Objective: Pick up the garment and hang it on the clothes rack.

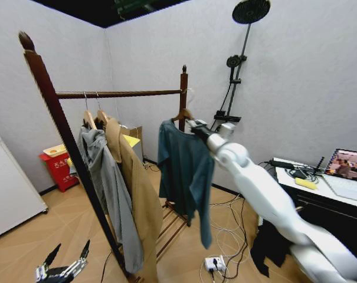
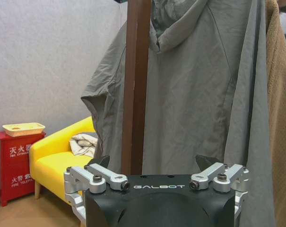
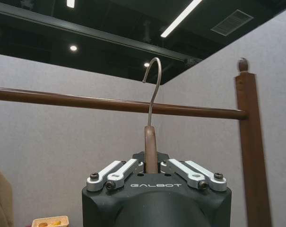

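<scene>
Clamped on the wooden hanger [image 3: 151, 146] at its neck, the right hand [image 3: 152, 171] holds the garment [image 1: 185, 168] up in the air near the far post of the clothes rack [image 1: 116, 94], with the metal hook [image 3: 153, 85] rising above the top rail and not yet over it as far as the right wrist view shows. Low at the near corner, the left hand [image 1: 63, 268] hangs idle by the near post with its fingers spread apart. Judging from here, the main risk is the hook missing the rail or catching only by its tip, since the hanger could twist in the grip under the weight of the cloth. Dark teal and long-sleeved, the top hangs limp and folded on itself, one sleeve trailing down. Beyond it on the rail hang a grey hoodie [image 1: 107, 177] and a long tan coat [image 1: 140, 194].
</scene>
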Available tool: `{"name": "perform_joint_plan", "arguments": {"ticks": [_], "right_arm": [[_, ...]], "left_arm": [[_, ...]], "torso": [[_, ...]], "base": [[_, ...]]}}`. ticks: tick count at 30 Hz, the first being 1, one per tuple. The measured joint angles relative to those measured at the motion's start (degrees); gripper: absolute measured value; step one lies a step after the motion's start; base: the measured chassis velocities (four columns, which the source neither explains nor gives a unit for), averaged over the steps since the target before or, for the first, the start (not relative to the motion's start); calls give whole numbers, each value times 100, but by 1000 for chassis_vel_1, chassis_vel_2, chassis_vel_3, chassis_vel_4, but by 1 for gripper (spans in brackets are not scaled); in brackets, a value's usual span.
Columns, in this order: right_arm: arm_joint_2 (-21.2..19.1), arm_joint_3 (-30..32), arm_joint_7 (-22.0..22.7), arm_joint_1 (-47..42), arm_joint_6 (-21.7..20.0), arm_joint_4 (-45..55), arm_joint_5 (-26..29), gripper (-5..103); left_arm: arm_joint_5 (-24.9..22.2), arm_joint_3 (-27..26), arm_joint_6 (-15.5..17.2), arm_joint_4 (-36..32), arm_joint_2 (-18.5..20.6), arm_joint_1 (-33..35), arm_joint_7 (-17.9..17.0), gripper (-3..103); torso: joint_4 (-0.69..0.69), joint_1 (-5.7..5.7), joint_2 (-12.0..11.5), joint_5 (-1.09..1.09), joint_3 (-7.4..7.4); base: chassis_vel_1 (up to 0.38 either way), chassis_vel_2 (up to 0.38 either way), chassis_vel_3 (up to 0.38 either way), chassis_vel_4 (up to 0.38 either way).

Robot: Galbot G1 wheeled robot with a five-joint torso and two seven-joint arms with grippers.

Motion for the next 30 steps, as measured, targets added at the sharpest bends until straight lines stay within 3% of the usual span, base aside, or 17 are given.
{"name": "perform_joint_plan", "arguments": {"ticks": [2,8,23,30], "right_arm": [[719,-209,-89,356,77,-614,-256,10],[1418,-432,-189,848,208,-1370,-688,10],[2189,-663,-157,1069,260,-1797,-847,10],[2201,-841,24,885,210,-1670,-867,10]], "left_arm": [[0,-1,0,0,0,0,4,100],[0,0,0,0,0,0,-1,100],[0,-1,0,0,0,0,-1,100],[0,0,0,0,0,0,-1,100]], "torso": [[6,0,-1,-1,1],[3,-1,0,0,-1],[3,-2,0,1,-1],[2,-1,0,2,-1]], "base": [[0,0,0,0],[0,0,0,0],[0,0,0,0],[0,0,0,0]]}}
